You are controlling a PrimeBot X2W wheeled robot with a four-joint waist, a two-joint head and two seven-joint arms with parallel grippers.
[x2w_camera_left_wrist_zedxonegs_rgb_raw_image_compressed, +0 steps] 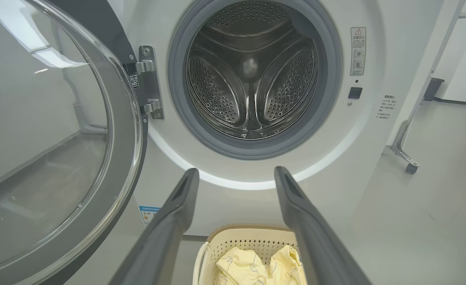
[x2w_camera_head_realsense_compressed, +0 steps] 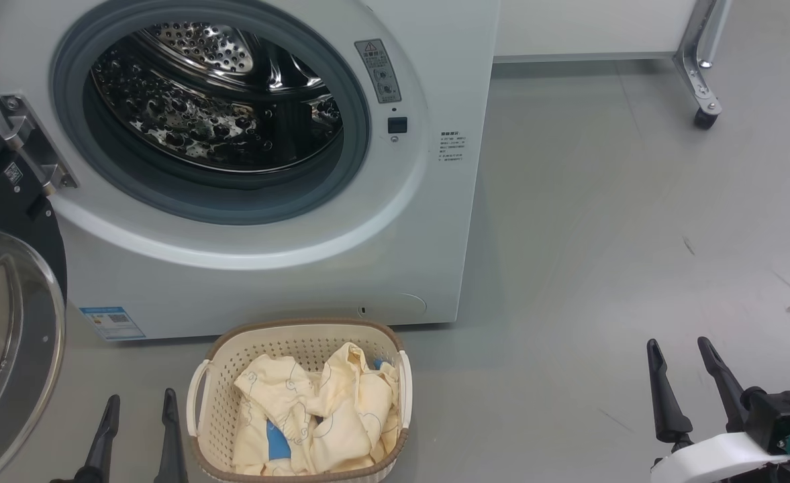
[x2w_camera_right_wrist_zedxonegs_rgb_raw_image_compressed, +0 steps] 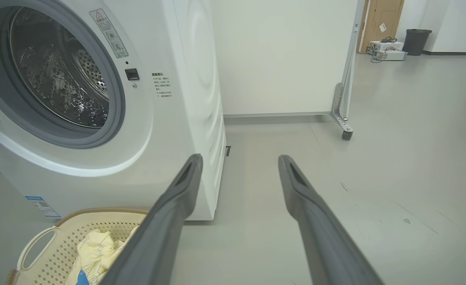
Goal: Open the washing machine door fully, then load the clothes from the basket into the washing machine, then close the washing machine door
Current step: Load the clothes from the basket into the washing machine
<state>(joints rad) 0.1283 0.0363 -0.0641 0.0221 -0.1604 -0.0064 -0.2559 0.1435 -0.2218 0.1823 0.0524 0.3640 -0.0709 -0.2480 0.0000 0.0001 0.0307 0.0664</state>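
The door [x2w_camera_head_realsense_compressed: 12, 315] hangs wide open at the left edge, so I judge loading comes now. The basket [x2w_camera_head_realsense_compressed: 217, 402] sits bottom centre, just in front of the washer [x2w_camera_head_realsense_compressed: 408, 221], clothes [x2w_camera_head_realsense_compressed: 327, 416] heaped inside. Left gripper [x2w_camera_head_realsense_compressed: 141, 397] and right gripper [x2w_camera_head_realsense_compressed: 678, 343] are both spread, empty. Next I'd reach the left one into the clothes and pinch a fold.

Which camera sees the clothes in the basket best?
The head view: it looks down into the basket and shows the whole pile of clothes. The left wrist view catches just the pile's top edge; the right wrist view sees a bit, partly behind a finger.
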